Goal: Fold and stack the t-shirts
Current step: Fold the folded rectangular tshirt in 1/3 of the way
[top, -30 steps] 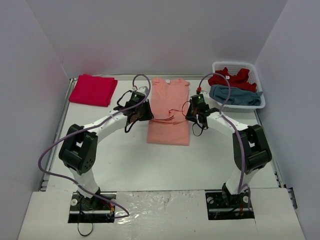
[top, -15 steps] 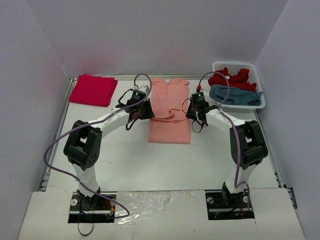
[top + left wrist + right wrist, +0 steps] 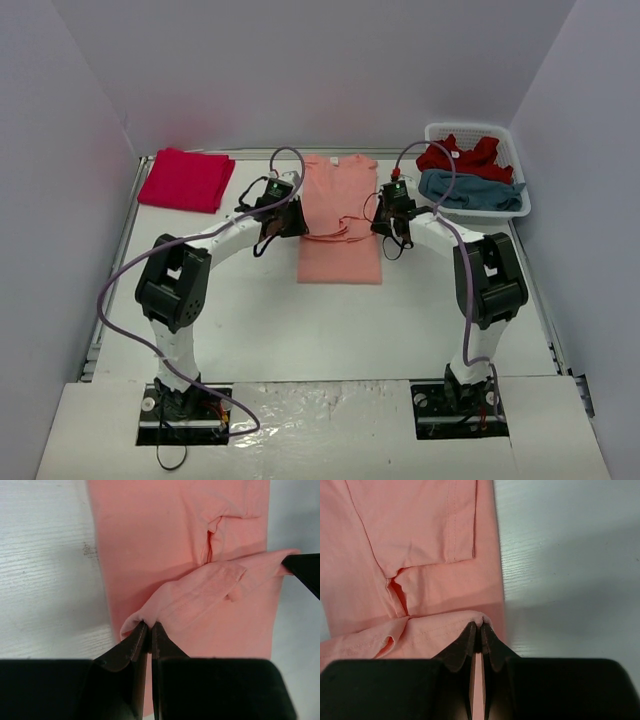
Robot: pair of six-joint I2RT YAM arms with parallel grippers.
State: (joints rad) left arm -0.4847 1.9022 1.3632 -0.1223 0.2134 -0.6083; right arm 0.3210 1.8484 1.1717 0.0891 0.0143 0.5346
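One salmon-orange t-shirt (image 3: 340, 255), at the centre of the table (image 3: 300, 320). It is laid lengthwise as a narrow strip, with the collar at the far end and the sleeves turned in over the body. A raised ridge of cloth crosses it about mid-length, from the left edge to the right edge.

Two grippers, one at each end of that ridge:
- Left gripper (image 3: 150, 628), at the shirt's left edge. Its jaws are pressed together with a pinch of salmon cloth between the tips.
- Right gripper (image 3: 480, 628), at the shirt's right edge. Its jaws are likewise clamped on a small hump of the same cloth. Its dark tip shows at the right border of the left wrist view.

One crimson t-shirt (image 3: 186, 179), folded flat into a rough square. It sits in the far left corner of the table, well apart from the salmon one.

One white slotted basket (image 3: 470, 127), in the far right corner, holding:
- a red t-shirt (image 3: 462, 157), crumpled, on the far side;
- a teal-blue t-shirt (image 3: 470, 190), crumpled, on the near side, touching the red one and lapping over the near rim.

Both arms reach from the near edge and bend inward toward the shirt.
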